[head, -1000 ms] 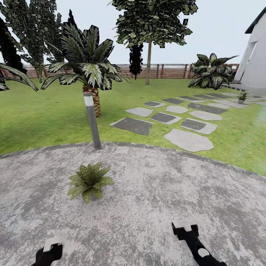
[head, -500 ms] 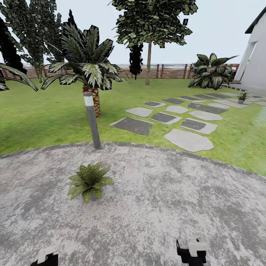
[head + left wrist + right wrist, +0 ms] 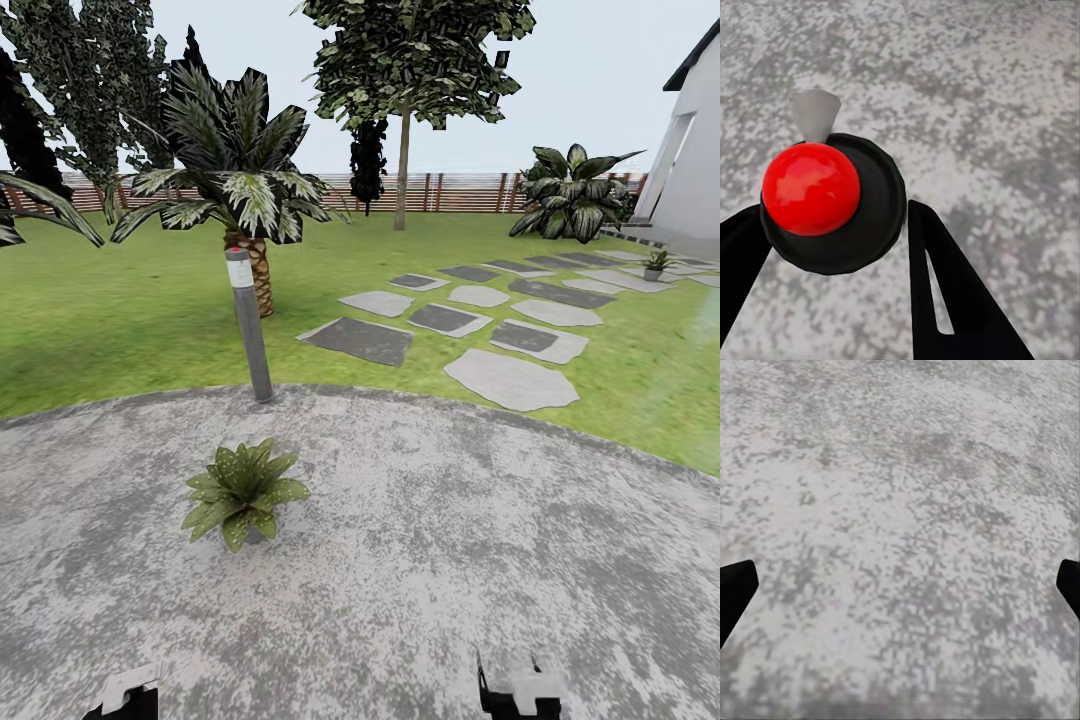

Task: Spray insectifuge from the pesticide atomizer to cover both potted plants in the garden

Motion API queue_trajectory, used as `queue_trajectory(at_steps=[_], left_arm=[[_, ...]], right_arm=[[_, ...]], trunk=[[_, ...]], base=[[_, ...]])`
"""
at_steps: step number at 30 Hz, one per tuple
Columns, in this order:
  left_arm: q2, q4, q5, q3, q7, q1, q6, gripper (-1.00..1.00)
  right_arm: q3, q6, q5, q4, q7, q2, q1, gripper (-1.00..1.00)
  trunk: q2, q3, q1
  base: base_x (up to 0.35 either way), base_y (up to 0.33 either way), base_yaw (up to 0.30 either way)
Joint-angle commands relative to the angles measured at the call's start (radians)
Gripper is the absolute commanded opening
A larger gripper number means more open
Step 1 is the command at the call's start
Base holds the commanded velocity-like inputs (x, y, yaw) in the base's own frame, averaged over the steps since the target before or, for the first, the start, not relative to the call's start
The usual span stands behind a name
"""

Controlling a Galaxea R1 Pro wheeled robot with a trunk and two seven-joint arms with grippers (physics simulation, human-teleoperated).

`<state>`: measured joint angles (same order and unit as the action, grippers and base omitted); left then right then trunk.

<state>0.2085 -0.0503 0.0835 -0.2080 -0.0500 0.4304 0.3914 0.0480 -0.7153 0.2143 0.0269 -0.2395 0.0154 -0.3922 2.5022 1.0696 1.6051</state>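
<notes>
While both arms sit low over the paved patch point(image 3: 420, 540), two potted plants: one point(image 3: 243, 490) ahead-left, one point(image 3: 656, 264) far right, left gripper point(image 3: 832, 247) closed on the atomizer point(image 3: 832, 199), right gripper point(image 3: 900, 592) open.

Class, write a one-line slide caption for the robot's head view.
Small potted plant on the round grey paved patch, bollard lamp and palm behind, stepping stones crossing the lawn toward a second potted plant.

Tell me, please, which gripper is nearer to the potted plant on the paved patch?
Left. The left gripper sits just below and slightly left of the potted plant; the right gripper is well off to its right.
</notes>
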Motion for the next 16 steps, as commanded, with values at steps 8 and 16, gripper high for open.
queue_trajectory(at_steps=[8,16], left_arm=[[-0.001,-0.002,0.01,0.0,-0.005,0.001,0.003,-1.0],[-0.001,-0.008,0.008,0.002,-0.007,0.001,0.003,-1.0]], right_arm=[[0.004,-0.001,0.011,-0.001,-0.006,0.0,0.04,1.0],[0.004,-0.001,0.011,-0.001,-0.006,0.0,0.042,1.0]], trunk=[[0.0,0.001,0.0],[0.0,0.001,0.0]], base=[[0.0,0.0,0.0],[0.0,0.0,0.0]])
